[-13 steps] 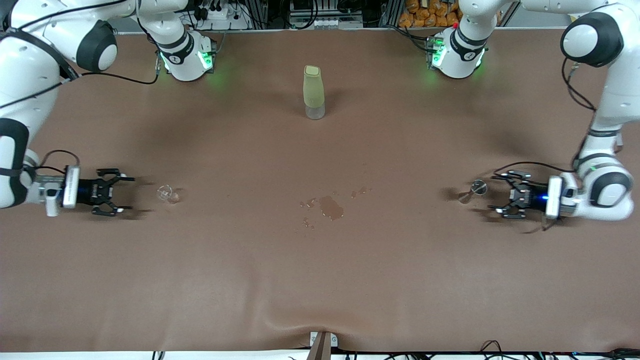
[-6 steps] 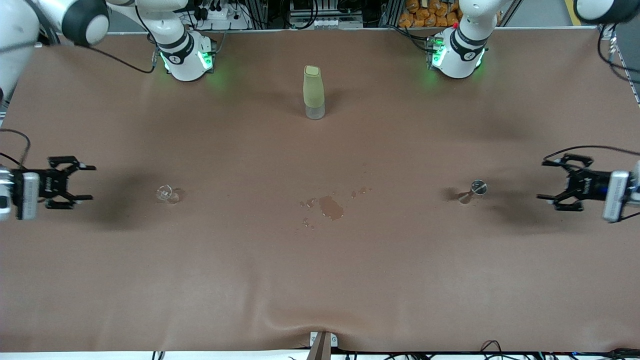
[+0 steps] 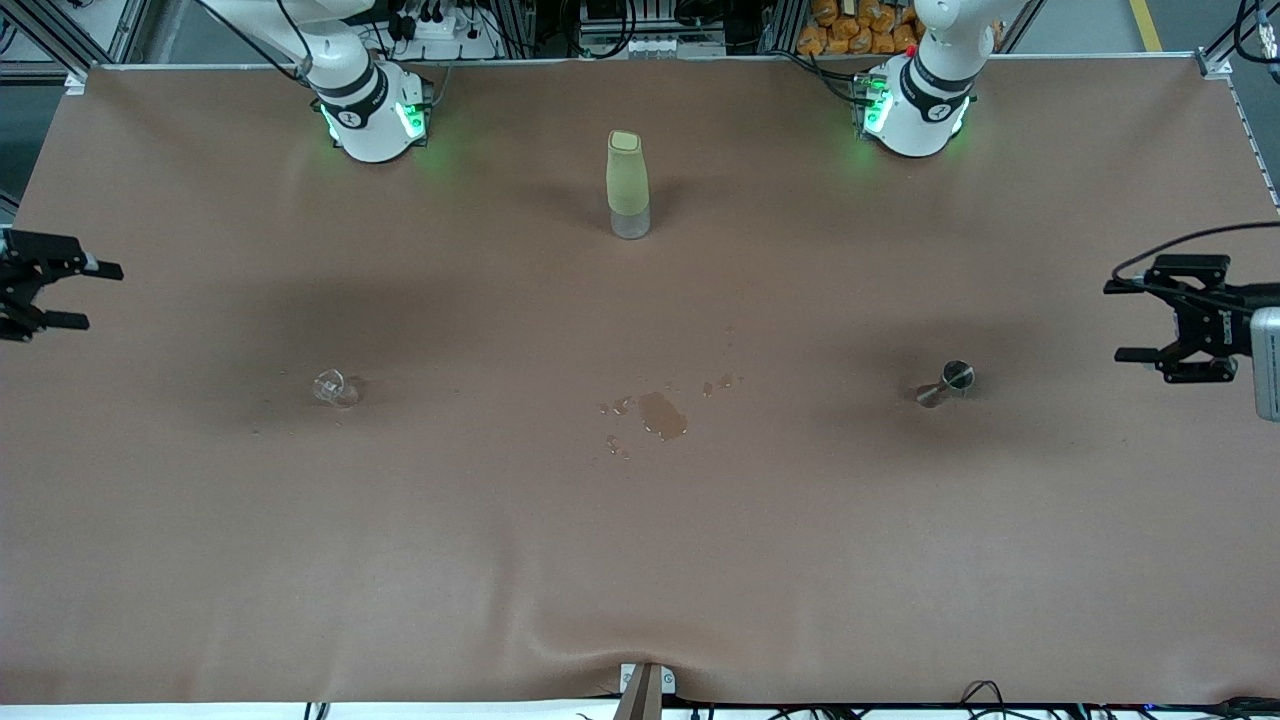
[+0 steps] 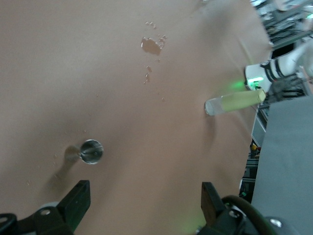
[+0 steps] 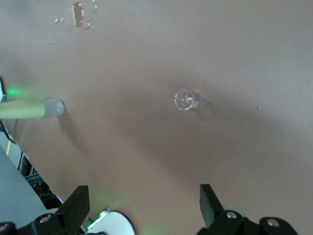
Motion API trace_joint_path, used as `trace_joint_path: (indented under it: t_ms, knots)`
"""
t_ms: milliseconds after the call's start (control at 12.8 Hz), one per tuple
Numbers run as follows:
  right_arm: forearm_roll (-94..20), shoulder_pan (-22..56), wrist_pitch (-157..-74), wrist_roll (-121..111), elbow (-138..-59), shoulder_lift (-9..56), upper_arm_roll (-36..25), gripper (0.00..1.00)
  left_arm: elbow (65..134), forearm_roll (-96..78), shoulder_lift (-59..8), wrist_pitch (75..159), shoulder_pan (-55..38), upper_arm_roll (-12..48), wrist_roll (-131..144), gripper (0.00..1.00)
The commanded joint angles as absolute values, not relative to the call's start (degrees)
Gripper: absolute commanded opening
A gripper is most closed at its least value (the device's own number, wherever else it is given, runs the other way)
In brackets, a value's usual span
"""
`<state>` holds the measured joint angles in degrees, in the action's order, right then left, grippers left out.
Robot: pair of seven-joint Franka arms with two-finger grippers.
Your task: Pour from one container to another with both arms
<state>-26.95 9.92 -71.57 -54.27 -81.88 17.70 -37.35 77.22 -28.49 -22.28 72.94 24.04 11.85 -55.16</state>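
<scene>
While both small containers stand on the brown table (image 3: 640, 560) with nothing holding them, a clear glass cup (image 3: 335, 388) sits in the middle left of the front view and a small metal cup (image 3: 948, 383) sits in the middle right of it. Between them, a little below the center of the frame, some spilled liquid (image 3: 660, 413) makes a dark wet patch with small drops around it. In the upper center, a tall yellow-green bottle (image 3: 627, 183) stands upright. At the right edge of the frame the left gripper (image 3: 1135, 320) hangs over the table's end with its fingers spread apart and empty. At the left edge the right gripper (image 3: 85, 295) is likewise released, grasping nothing.
</scene>
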Motion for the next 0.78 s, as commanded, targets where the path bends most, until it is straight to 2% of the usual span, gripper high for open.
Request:
trace_joint_path:
  t_ms: [0,311,389,545,701]
  knots:
    - [-23.3,11.3,-67.0,-43.8,-76.8,16.6,-36.2,1.0,79.3,-23.4,-16.2,73.3,20.5,11.9,-44.5,1.0]
    - [-20.0,14.3,-62.7,-30.2,-70.6,14.8,-35.7,1.0,79.3,-22.2,-13.4,73.3,18.4,14.5,-31.0,1.0]
    - [-18.8,13.3,-62.6,-27.2,-70.5,13.6,-32.0,1.0,79.3,-21.4,-12.4,73.3,18.3,16.0,-27.0,1.0]
    - [-12.6,6.6,-63.0,-22.2,-70.6,10.8,-20.3,1.0,79.3,-18.6,-11.8,73.4,18.4,19.1,-23.2,1.0]
    - [-9.2,2.4,-63.4,-16.1,-70.7,8.8,-11.8,1.0,79.3,-18.3,-11.8,73.7,18.4,19.3,-23.0,1.0]
